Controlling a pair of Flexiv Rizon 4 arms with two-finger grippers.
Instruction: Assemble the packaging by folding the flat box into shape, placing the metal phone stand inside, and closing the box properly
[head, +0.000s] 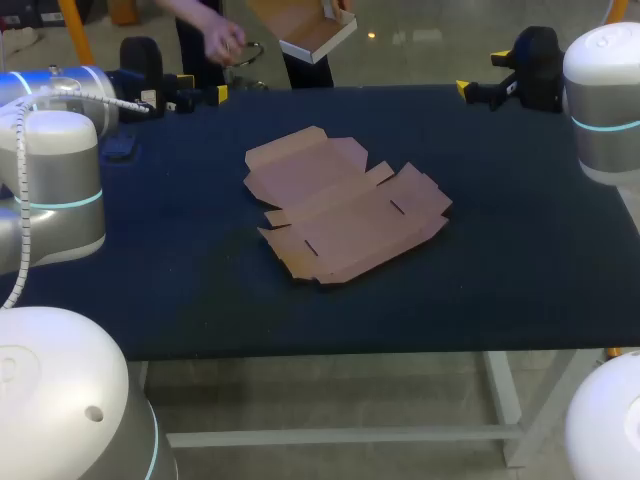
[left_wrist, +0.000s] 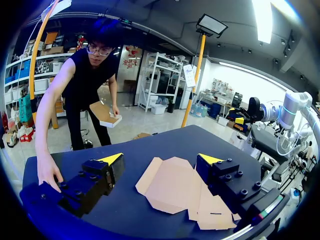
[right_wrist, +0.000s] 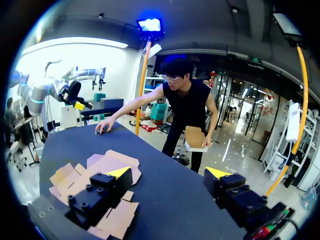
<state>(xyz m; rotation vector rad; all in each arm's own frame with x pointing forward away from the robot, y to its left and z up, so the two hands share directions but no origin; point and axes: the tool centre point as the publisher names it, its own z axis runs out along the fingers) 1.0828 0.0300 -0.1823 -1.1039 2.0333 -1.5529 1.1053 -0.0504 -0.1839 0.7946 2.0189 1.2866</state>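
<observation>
1. Tabletop (head: 150, 250): dark blue surface. Both arms are drawn back to its far corners.
2. Flat box (head: 345, 205): an unfolded blank of plain tan cardboard. It lies flat near the middle of the tabletop, skewed to the edges.
   - The outline is irregular, with broad panels joined by crease lines.
   - Stepped flaps and small tabs run around the rim.
   - Two short dark slits are cut into the panels nearer the front edge.
   - No panel is raised, and nothing rests on it.
3. Left pincer (left_wrist: 160, 162): fingers spread wide with nothing between them. It hangs above the far left corner. In the left wrist view the flat box (left_wrist: 175, 187) lies ahead on the tabletop, untouched, passing partly behind one finger.
4. Right pincer (right_wrist: 168, 173): fingers likewise spread, with nothing held. It sits at the far right corner. In the right wrist view the flat box (right_wrist: 97, 162) lies beyond and beside one finger, apart from it.
5. Person's hand (left_wrist: 50, 172): it rests on the tabletop's far edge beside the left pincer, well apart from the flat box. What lies under it cannot be made out.
</observation>
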